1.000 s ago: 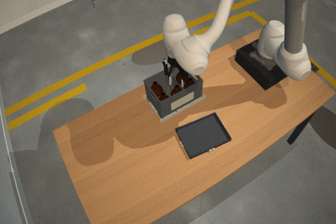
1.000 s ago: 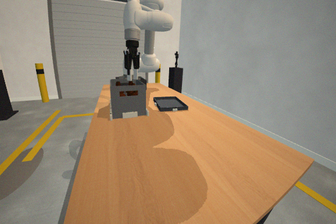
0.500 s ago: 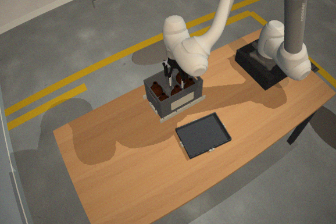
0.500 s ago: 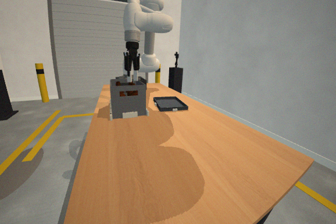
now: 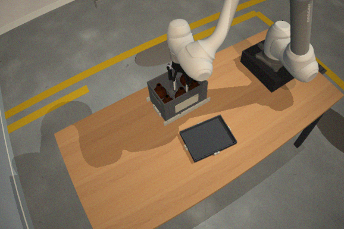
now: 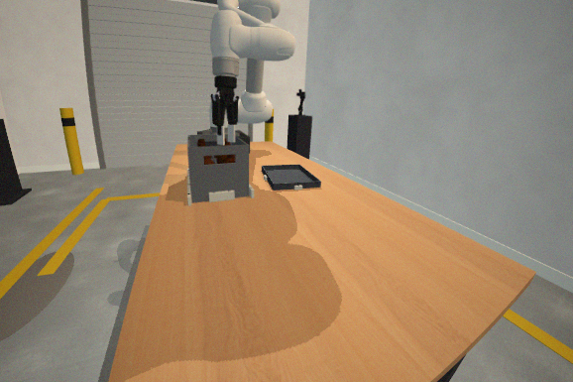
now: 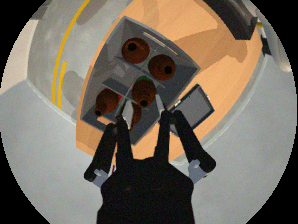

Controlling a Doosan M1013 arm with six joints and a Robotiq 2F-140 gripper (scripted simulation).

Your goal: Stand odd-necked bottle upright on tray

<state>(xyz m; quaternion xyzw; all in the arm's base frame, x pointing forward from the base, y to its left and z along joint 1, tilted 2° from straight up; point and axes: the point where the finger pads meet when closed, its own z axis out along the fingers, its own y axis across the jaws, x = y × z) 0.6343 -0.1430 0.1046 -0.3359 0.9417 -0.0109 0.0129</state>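
The grey crate (image 5: 158,104) (image 6: 218,182) (image 7: 178,85) stands level on the table with several brown bottles in its compartments. In the wrist view, two bottles (image 7: 135,51) (image 7: 161,67) stand at the far end, one bottle (image 7: 107,101) at the near left, and another (image 7: 136,115) is partly hidden behind a finger. My gripper (image 5: 181,88) (image 6: 226,141) (image 7: 143,102) is partly open and points down into the crate top. Its fingers stand on either side of the middle bottle's neck (image 7: 144,100), with no grip visible. Neck widths cannot be told. The black tray (image 5: 208,138) (image 6: 289,176) (image 7: 194,111) lies level and empty.
The wooden table (image 5: 134,179) (image 6: 238,274) carries crate and tray, the tray beside the crate's labelled long side. Crate walls and dividers stand close around the fingers. The robot's black base block (image 5: 265,75) is at the table's far end.
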